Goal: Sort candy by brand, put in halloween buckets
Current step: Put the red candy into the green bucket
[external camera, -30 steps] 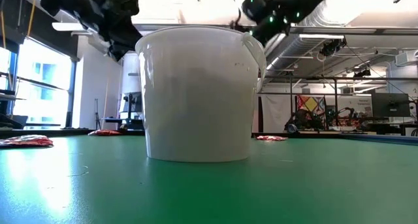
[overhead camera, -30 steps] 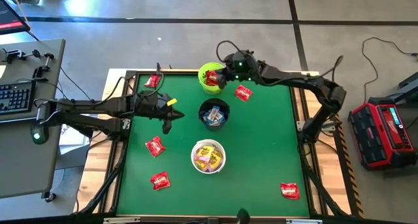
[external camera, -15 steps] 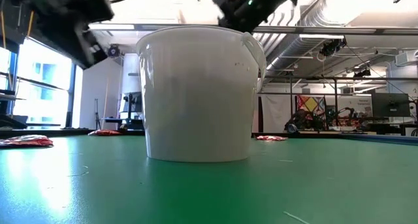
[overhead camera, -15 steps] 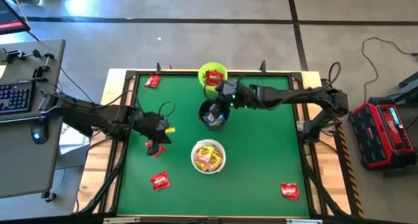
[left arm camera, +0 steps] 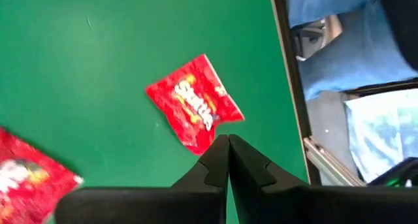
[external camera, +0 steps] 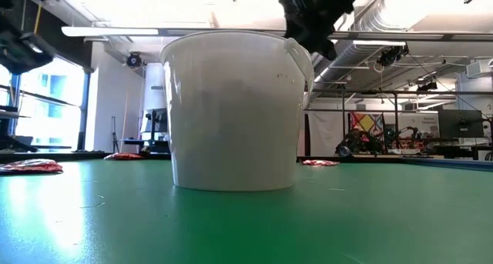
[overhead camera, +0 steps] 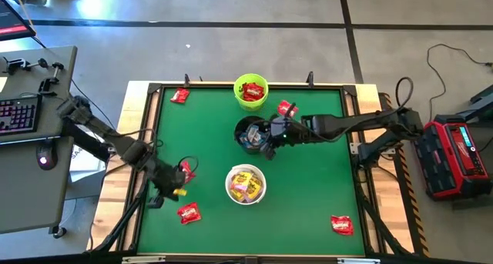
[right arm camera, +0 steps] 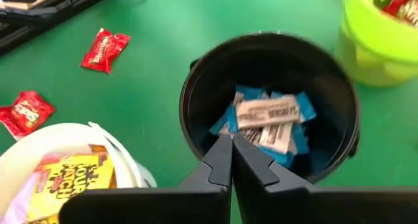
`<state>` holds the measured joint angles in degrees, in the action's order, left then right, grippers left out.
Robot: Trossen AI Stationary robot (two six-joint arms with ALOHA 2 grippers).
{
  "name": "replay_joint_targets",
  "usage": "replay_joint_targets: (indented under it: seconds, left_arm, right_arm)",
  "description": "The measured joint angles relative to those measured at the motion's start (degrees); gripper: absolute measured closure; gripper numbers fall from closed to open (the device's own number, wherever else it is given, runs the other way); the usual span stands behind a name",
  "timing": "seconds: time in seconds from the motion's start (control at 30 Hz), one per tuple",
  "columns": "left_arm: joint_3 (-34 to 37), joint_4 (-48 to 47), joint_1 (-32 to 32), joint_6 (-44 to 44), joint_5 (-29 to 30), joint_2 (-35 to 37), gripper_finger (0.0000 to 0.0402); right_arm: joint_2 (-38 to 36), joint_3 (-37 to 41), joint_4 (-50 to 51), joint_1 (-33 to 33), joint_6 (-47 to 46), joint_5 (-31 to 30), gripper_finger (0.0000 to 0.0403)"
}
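My left gripper (overhead camera: 166, 192) is shut and sits by the table's near-left part. In its wrist view the left gripper (left arm camera: 227, 143) has its tips just beside a red candy packet (left arm camera: 194, 104) lying flat; a second red packet (left arm camera: 26, 177) lies close by. My right gripper (overhead camera: 269, 138) is shut and empty, at the right rim of the black bucket (overhead camera: 251, 133). That bucket (right arm camera: 271, 106) holds blue-and-white packets (right arm camera: 264, 113). The lime green bucket (overhead camera: 250, 89) holds red packets, and the white bucket (overhead camera: 245, 183) holds yellow ones.
Loose red packets lie flat on the green mat at the far-left corner (overhead camera: 179, 95), right of the green bucket (overhead camera: 287, 108), near-left (overhead camera: 189, 212) and near-right (overhead camera: 341, 224). The table's raised frame (left arm camera: 290, 106) runs close to my left gripper. The white bucket (external camera: 235, 110) fills the low view.
My left gripper has swung from the table's middle-left toward the near-left corner, past the red packet there. My right gripper has drawn back from the green bucket at the far edge toward the near side, ending beside the black bucket. No candy has moved.
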<state>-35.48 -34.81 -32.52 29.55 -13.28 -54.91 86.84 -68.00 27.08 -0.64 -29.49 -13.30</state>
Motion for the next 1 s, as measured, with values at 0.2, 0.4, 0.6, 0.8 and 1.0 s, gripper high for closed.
replay_joint_targets:
  seconds: [0.2,0.4,0.6,0.8,1.0]
  left_arm:
    - [0.02,0.39,-9.01,6.44,9.56,-2.48,0.0368]
    - [0.04,2.40,-13.28,7.79,15.49,-7.44,0.0313]
    - [0.09,6.71,-15.01,8.87,15.46,-13.58,0.0277]
    - [0.09,9.07,-15.25,10.44,15.48,-19.41,0.0271]
    - [0.09,9.36,-15.25,12.39,15.02,-24.02,0.0270]
  right_arm:
    - [-2.28,5.40,-3.07,-2.57,-3.45,-0.84,0.0403]
    - [-4.53,8.83,-7.03,-3.66,-5.23,-1.54,0.0403]
    - [-4.86,8.93,-7.13,-3.92,-5.17,-3.04,0.0403]
    - [-4.88,8.93,-7.24,-3.92,-5.05,-3.06,0.0403]
    - [-4.88,8.93,-7.41,-3.92,-4.58,-3.06,0.0403]
